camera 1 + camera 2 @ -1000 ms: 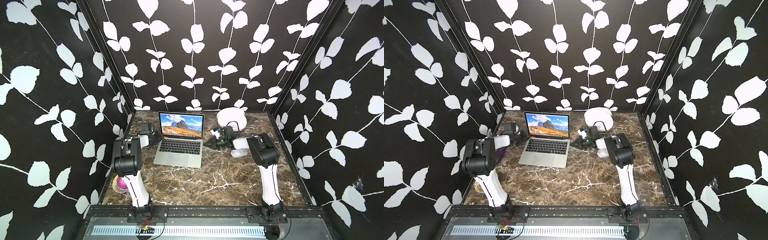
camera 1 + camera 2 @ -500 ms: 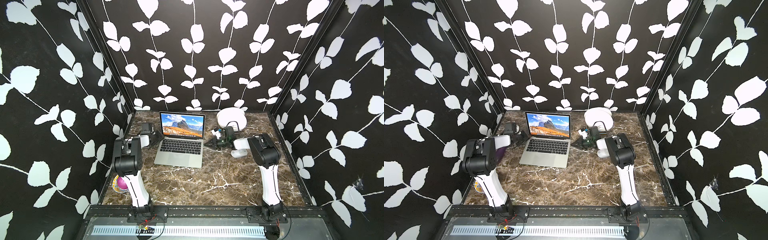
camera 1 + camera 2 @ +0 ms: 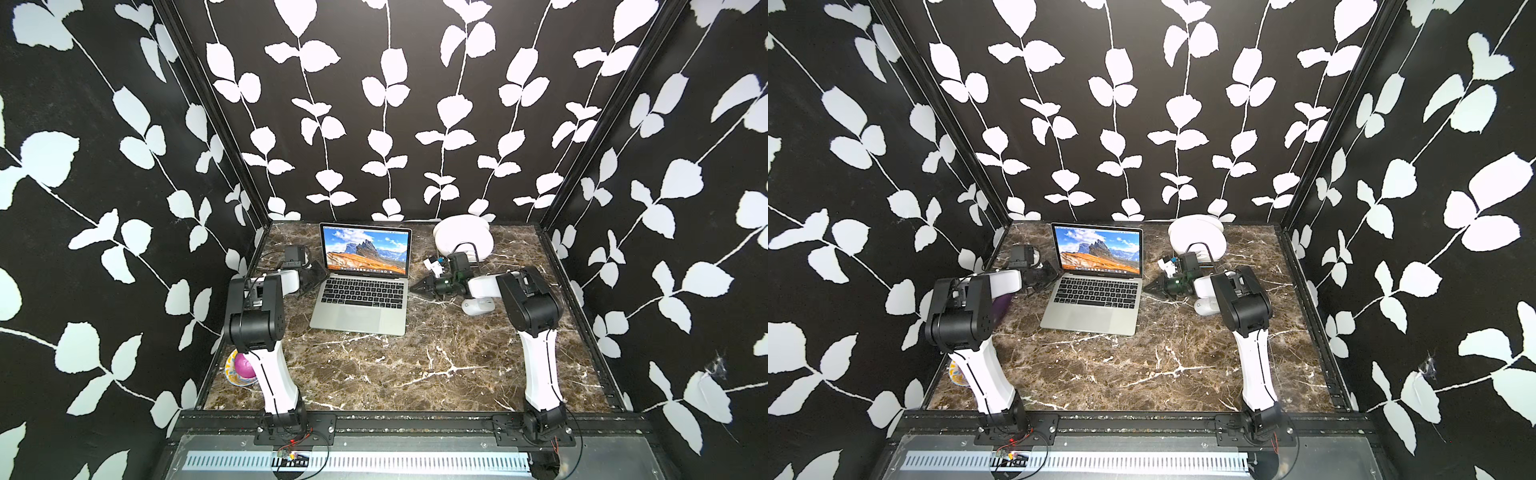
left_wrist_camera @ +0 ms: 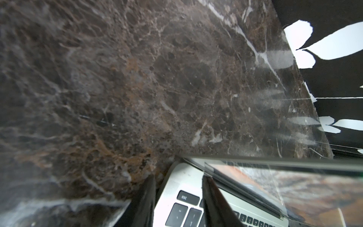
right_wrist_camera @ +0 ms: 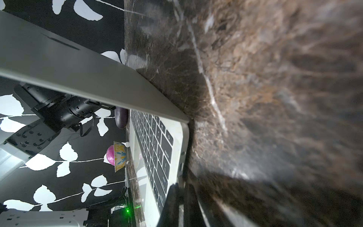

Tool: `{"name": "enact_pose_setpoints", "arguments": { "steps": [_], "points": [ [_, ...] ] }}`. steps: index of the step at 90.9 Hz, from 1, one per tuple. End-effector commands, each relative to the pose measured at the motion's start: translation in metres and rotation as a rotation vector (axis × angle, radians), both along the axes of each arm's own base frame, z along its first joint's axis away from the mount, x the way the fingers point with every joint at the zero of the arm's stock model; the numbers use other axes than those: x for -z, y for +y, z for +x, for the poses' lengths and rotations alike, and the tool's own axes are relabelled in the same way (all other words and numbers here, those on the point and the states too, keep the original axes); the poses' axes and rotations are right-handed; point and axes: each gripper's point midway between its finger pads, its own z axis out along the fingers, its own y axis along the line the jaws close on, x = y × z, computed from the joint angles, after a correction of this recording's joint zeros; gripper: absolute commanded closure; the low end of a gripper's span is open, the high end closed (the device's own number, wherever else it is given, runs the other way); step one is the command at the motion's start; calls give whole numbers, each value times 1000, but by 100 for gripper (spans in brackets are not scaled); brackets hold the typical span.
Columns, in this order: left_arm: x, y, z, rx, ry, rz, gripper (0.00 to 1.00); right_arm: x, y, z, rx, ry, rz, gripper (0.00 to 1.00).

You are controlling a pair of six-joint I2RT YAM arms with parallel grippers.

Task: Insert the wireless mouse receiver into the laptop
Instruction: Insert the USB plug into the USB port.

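Observation:
The silver laptop (image 3: 361, 299) stands open at the back middle of the marble table, its mountain wallpaper lit. My left gripper (image 3: 318, 272) is at the laptop's rear left corner. In the left wrist view its fingers are apart: one lies outside the laptop (image 4: 182, 182) edge, the other over the deck by the esc key. My right gripper (image 3: 411, 287) lies low at the laptop's right edge, shut, tips (image 5: 181, 184) against the side near a small port. The receiver is almost wholly hidden between the fingers. The white wireless mouse (image 3: 478, 307) lies under my right forearm.
White plates (image 3: 463, 239) stand in a wire rack at the back right. A patterned bowl with a pink ball (image 3: 241, 368) sits at the front left by my left arm's base. A dark purple object (image 3: 1000, 305) lies left of the laptop.

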Motion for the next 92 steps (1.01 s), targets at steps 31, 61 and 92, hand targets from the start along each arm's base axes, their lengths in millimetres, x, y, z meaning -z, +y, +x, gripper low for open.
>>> {"name": "enact_pose_setpoints", "arguments": {
  "steps": [31, 61, 92],
  "points": [
    [38, -18, -38, 52, 186, -33, 58, 49, -18, -14, 61, 137, -46, 100],
    [38, -17, -38, 53, 188, -28, 58, 55, -22, -14, 81, 140, -74, 100],
    [38, -17, -39, 55, 189, -26, 58, 56, -30, -14, 91, 142, -145, 100]
  ]
}}
